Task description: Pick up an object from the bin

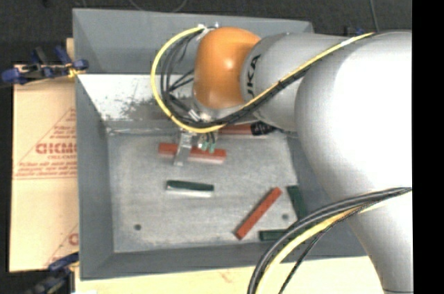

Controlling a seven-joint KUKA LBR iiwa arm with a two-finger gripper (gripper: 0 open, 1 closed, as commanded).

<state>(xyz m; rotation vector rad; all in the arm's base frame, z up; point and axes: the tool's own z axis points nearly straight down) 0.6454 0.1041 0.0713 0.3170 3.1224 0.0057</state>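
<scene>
Low over red bar (215, 154), gripper (187, 147)

hand (192, 147) at red bar (216, 155), grey bin (92, 175)

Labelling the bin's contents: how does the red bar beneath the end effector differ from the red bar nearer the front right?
The end effector covers part of the upper red bar; the front-right red bar lies uncovered. The upper red bar lies almost level across the view; the front-right red bar runs diagonally. Both are slim, red and lie flat.
</scene>
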